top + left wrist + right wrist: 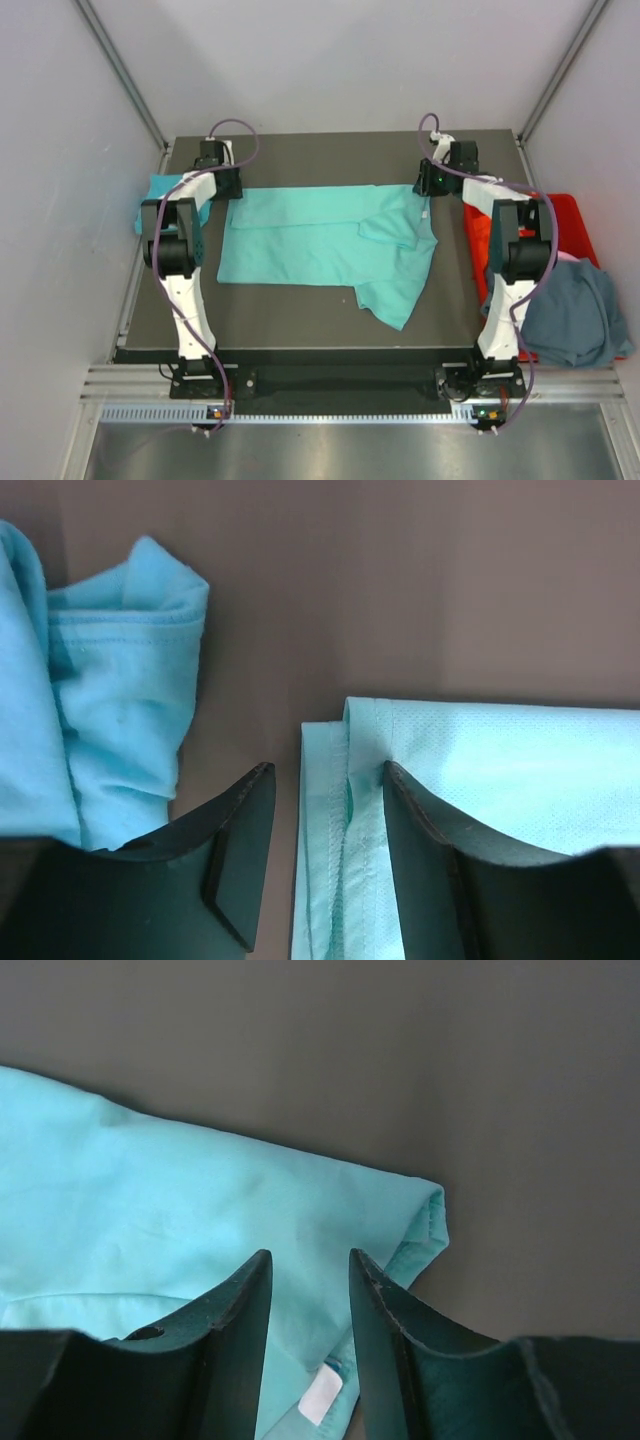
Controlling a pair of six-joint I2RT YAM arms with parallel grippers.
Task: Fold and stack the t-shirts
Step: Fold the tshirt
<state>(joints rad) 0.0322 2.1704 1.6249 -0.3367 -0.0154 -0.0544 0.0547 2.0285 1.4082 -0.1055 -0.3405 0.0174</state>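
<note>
Dark desk (300, 310): your left tool (327, 770) and right tool (310, 1255), both released, straddle the mint-teal t-shirt (320, 240). White tag (322, 1395) under the right tool is blank; red crate (570, 215) beside it holds the grey-blue t-shirt (575, 310).

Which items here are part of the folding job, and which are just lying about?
Job: mint-teal t-shirt, spread mid-table; cyan-blue t-shirt, bunched far left; grey-blue t-shirt, heaped at right.
Lying about: red crate.

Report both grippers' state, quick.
Left gripper: open, jaws astride the folded edge of the mint-teal t-shirt.
Right gripper: open, jaws over the same shirt's corner.
</note>
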